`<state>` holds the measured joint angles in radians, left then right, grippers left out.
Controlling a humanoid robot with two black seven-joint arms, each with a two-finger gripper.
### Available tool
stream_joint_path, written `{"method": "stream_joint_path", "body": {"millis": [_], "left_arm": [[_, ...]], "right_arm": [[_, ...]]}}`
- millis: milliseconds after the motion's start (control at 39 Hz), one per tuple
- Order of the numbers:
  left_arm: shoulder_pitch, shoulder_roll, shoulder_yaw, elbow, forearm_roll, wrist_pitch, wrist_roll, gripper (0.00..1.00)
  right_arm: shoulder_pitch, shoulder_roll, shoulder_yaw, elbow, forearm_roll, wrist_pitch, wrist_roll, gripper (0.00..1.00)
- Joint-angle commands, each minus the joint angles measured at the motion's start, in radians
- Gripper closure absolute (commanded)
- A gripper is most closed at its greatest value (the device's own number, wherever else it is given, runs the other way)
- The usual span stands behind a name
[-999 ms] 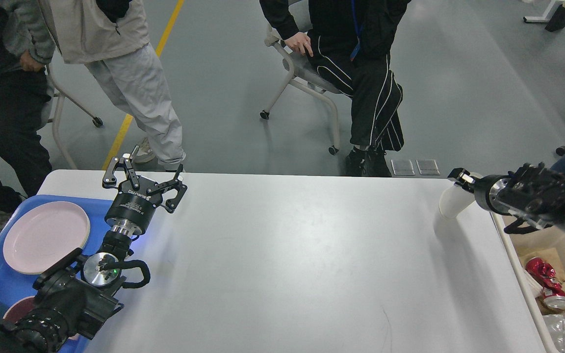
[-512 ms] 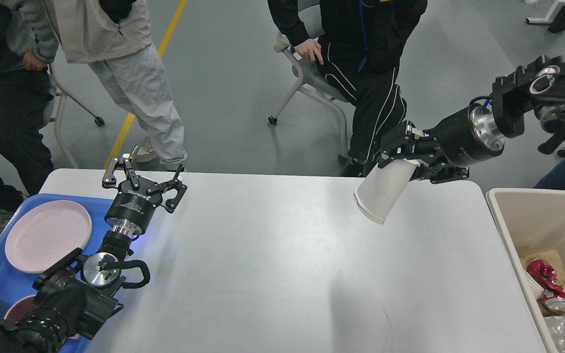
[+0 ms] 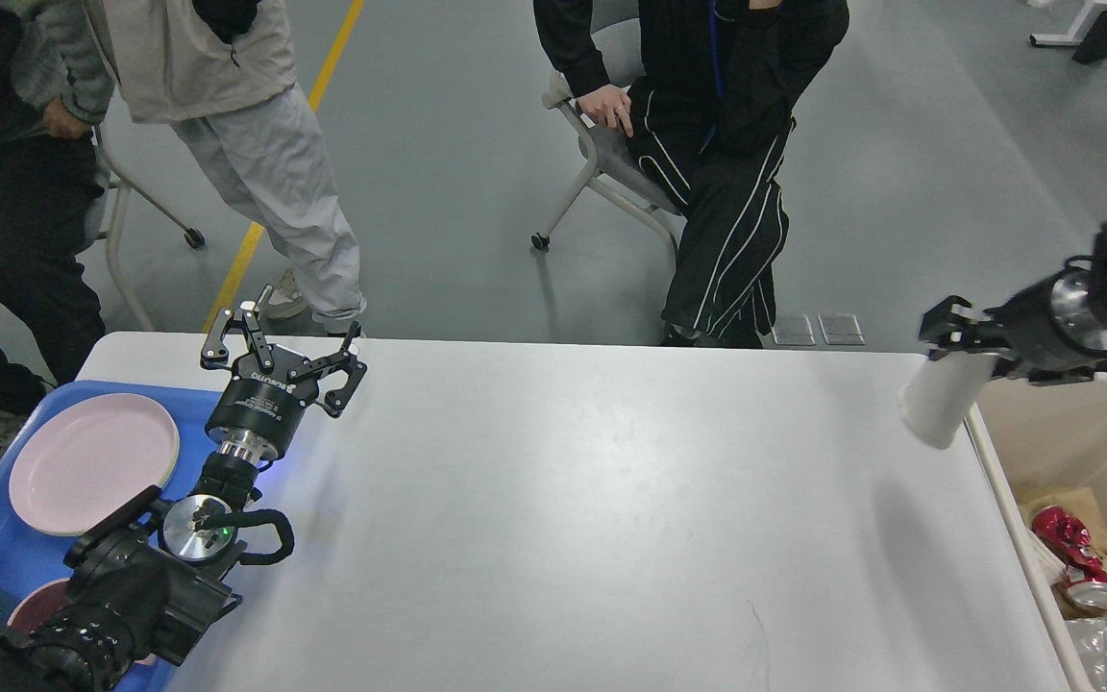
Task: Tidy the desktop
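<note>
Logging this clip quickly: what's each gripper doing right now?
Left gripper: open, empty.
Right gripper: shut on the white paper cup.

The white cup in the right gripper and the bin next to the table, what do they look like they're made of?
The white cup looks like matte paper: plain, no gloss, a thin rolled rim, though thin plastic is possible. The beige bin looks like smooth moulded plastic, with thin, even walls and a rounded rim. The right gripper holds the cup tilted, mouth down.
</note>
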<state>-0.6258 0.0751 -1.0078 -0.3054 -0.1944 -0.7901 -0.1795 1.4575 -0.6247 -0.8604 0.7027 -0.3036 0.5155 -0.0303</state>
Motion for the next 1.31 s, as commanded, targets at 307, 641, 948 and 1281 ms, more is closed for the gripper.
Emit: {"method": "stream_joint_path", "body": {"millis": [307, 641, 948, 1281], "left_arm": [[0.0, 0.0, 0.0, 0.0, 0.0, 0.0, 0.0, 0.01], [0.0, 0.0, 0.0, 0.0, 0.0, 0.0, -0.001, 0.01], [0.0, 0.0, 0.0, 0.0, 0.0, 0.0, 0.0, 0.01], [0.0, 0.0, 0.0, 0.0, 0.001, 0.0, 0.0, 0.01]], "right_arm": [[-0.658, 0.131, 0.011, -0.684, 0.121, -0.328, -0.002, 0.83], [-0.683, 0.175, 0.011, -0.684, 0.176, -0.425, -0.007, 0.0], [-0.646, 0.218, 0.089, -0.686, 0.254, -0.45, 0.001, 0.0], [-0.53, 0.325, 0.547, -0.683, 0.623, -0.45, 0.018, 0.0]]}}
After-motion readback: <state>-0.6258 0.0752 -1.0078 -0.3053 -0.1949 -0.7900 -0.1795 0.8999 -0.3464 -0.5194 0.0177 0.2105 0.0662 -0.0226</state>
